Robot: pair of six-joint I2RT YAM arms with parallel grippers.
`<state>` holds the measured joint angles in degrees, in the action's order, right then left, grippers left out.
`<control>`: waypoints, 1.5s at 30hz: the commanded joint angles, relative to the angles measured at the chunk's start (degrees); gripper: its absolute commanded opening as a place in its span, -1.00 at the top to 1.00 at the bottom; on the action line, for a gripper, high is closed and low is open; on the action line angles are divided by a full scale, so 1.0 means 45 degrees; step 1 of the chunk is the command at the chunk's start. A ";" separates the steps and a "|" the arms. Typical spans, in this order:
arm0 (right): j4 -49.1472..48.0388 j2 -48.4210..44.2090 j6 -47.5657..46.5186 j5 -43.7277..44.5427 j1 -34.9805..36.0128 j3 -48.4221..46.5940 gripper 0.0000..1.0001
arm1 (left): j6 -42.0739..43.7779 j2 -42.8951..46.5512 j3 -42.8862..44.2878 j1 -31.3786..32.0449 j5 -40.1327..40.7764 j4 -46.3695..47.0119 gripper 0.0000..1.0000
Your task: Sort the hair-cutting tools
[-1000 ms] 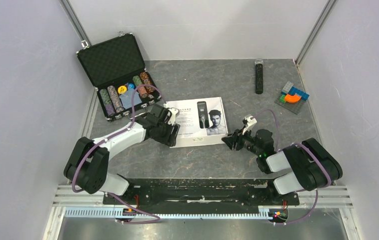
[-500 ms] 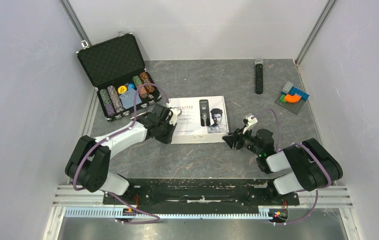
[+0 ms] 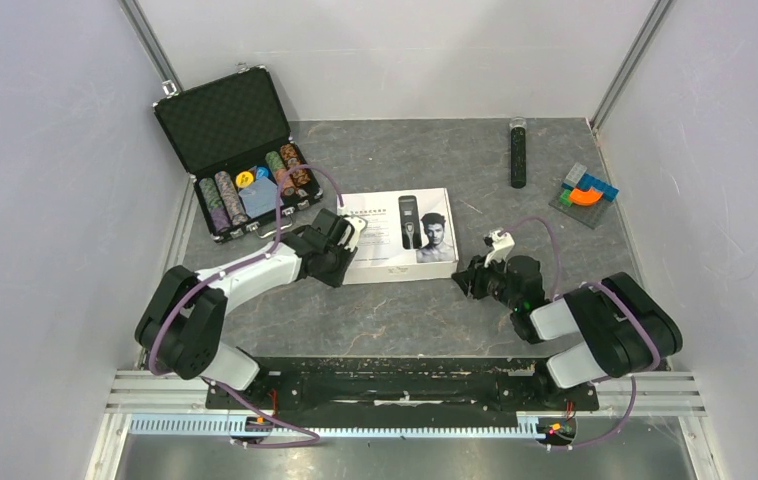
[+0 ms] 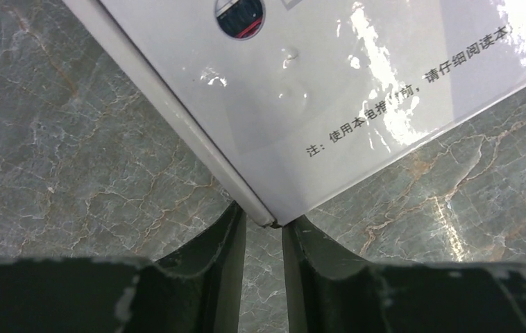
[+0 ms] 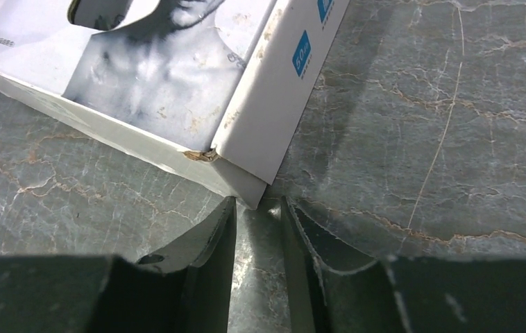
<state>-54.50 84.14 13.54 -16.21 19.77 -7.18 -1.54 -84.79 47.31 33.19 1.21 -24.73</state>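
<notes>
Left end effector: fingers almost clenched, only a thin slit between them. The near-left corner of the white box sits in the mouth of the slit and touches both tips. Cannot tell whether it is squeezed or just butted against.

Right end effector: same pose, a thin slit between its fingers. The box's near-right corner is seated at the tips. That corner is scuffed and slightly torn. Again cannot tell whether it is pinched.

The box lies flat on the grey marbled tabletop, mid-field, between the two arms, lid up and slightly skewed. The lid carries Chinese text, a clipper print and a man's portrait.

Hair-cutting tools: no real clipper or comb piece can be made out in any view. Possibly they are inside the box, but that cannot be confirmed.

Far left, close to the box's far-left corner, is an open black case with its lid propped up. Rows of colourful chips stand in its tray.

Far right of centre, a thin black stick with a clear tip lies pointing away from the arms. Beside it, near the right wall, is a small board of coloured blocks.

Both arms are low and reach inward from the near edge.
</notes>
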 commanded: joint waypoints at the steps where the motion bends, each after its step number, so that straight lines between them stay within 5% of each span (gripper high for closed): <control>1: 0.0182 0.0581 0.0200 0.0844 -0.0019 -0.0625 0.41 | -0.0497 -0.0039 0.0541 -0.0011 0.0691 0.0496 0.33; 12: 0.2250 0.1109 0.1007 0.1995 -0.0149 -0.1537 0.68 | -0.0818 0.0222 0.0581 -0.0012 0.0716 0.0493 -0.04; 24: 0.5174 -0.2019 0.0550 0.3869 -0.0553 -0.1603 0.47 | -0.1508 0.1697 0.0387 -0.0066 0.1008 0.0458 -0.33; 30: 0.7662 -0.5443 0.0047 0.6200 -0.0644 -0.1926 0.16 | -0.2497 0.3815 0.0170 -0.0107 0.1545 0.0182 -0.52; 36: 0.9882 -0.9130 -0.0606 0.8120 -0.0645 -0.2730 -0.29 | -0.2479 0.6518 0.0991 -0.0129 0.2883 -0.1067 -0.99; 45: 1.1164 -1.3602 -0.2492 1.0041 -0.0643 -0.3673 -0.85 | -0.2159 1.1265 0.1547 -0.0129 0.6379 -0.1513 -1.00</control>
<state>-6.94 28.16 7.86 23.33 17.02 -21.32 -9.80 -41.45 53.08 32.86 20.21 -31.29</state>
